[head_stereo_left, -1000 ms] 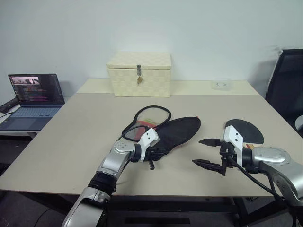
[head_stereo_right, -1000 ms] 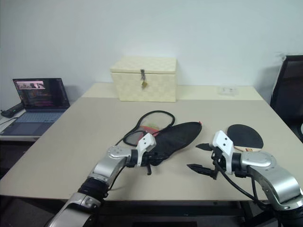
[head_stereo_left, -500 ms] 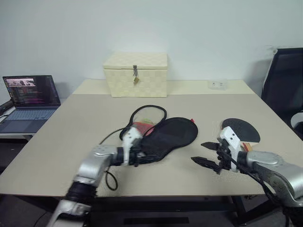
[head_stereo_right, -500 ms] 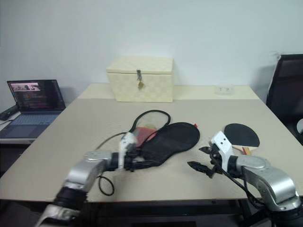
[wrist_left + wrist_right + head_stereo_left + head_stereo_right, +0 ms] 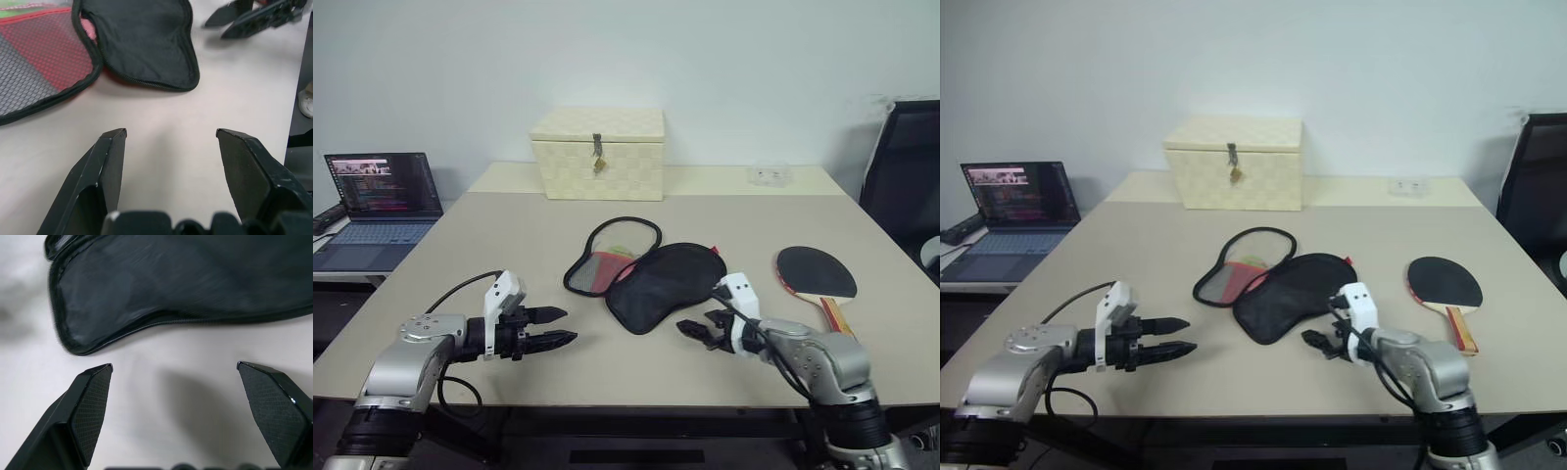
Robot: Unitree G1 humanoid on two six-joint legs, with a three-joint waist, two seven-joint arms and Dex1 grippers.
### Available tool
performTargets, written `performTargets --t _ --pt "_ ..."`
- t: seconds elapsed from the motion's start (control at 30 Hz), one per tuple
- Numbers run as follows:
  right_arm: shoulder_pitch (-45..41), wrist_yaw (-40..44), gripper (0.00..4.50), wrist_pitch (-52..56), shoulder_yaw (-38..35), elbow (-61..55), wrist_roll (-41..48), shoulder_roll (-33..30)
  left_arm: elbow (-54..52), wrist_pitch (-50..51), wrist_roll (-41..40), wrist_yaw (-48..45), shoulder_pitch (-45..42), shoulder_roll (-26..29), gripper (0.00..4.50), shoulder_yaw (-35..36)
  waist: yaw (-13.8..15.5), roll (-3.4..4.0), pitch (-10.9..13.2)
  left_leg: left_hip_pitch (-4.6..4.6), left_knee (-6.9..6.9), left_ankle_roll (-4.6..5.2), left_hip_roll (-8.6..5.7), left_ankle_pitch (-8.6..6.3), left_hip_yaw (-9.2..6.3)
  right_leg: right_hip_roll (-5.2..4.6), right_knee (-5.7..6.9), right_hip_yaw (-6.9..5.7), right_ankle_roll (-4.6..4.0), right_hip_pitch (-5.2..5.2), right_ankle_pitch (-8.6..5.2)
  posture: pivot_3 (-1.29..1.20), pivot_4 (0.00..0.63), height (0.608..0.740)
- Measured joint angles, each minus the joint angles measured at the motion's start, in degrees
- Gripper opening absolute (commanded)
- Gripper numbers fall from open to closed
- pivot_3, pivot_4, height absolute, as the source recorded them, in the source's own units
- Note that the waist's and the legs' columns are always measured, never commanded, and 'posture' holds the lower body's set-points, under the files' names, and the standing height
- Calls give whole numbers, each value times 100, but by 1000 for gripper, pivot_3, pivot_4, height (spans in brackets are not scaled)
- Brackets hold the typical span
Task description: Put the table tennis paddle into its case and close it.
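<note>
The case (image 5: 651,284) lies unzipped near the middle of the table (image 5: 509,245), its black flap folded toward the right and its red mesh-lined half (image 5: 602,266) exposed on the left. The table tennis paddle (image 5: 818,277) lies flat on the table well to the right of the case, black face up, handle toward the near edge. The left pincer (image 5: 558,327) hovers over the near left part of the table, well apart from the case, fingers spread and holding nothing. The right pincer (image 5: 697,327) sits just beside the near edge of the black flap, fingers wide apart and empty. A cream woven box (image 5: 599,154) stands at the far side, and a laptop (image 5: 380,201) sits on a side desk to the left.
</note>
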Motion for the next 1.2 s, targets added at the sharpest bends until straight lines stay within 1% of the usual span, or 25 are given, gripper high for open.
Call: performTargets --t 0.1,0.3,0.5,0.57,0.63,0.73,0.8,0.97,1.07,1.2 --pt "-29 -130 4500 6 -27 66 3 378 -60 -29 -12 98 0 0 3177 -2 -5 0 0 5 -1 0 2 0 3 1 2 -2 0 1 0 0 150 740" --pt "-474 -275 4500 -128 4 654 -41 978 -153 -75 -39 132 -117 -5 3177 -8 -35 0 0 10 -7 0 2 0 10 6 2 -2 -1 0 0 0 150 740" --pt "-894 -441 4500 -869 180 1577 -480 1361 -152 -87 -80 108 -146 -2 3177 -7 -52 0 0 11 -10 0 2 0 13 6 1 -1 -1 0 0 0 150 740" --pt "-938 -448 4088 -1020 202 1712 -563 1429 -158 -87 -107 103 -105 13 3226 -3 -55 0 0 13 -10 0 2 0 13 5 2 1 -1 0 1 0 150 740" --pt "-948 -451 3557 -1066 203 1766 -647 1433 -175 -87 -118 99 -28 41 3226 1 -56 0 0 13 -10 0 3 0 11 5 2 1 -1 0 0 0 150 740" --pt "-946 -410 2481 -998 201 1768 -664 1391 -183 -87 -137 102 35 68 3226 5 -57 0 0 13 -11 0 3 0 9 4 2 0 -1 0 0 0 150 740" --pt "-940 -269 1772 -766 187 1702 -577 1293 -230 -87 -149 108 43 83 3226 8 -56 0 0 12 -12 0 3 0 9 4 1 0 -1 0 0 0 150 740" --pt "-944 219 38 -245 166 1347 -232 697 -359 -87 -191 122 68 89 3226 8 -49 0 0 12 -12 0 0 0 9 4 -1 -1 -1 1 0 0 150 740" --pt "-978 608 38 -204 190 1407 -225 69 -374 -92 -189 128 68 89 3226 3 -36 0 0 12 -11 0 -2 0 13 4 -2 -3 -1 2 0 0 150 740" --pt "-1197 1216 38 -230 269 1778 -240 -763 -380 -151 -186 126 61 87 3226 -20 -32 1 1 11 -12 1 -3 0 16 5 -4 -2 -1 1 0 0 150 740"
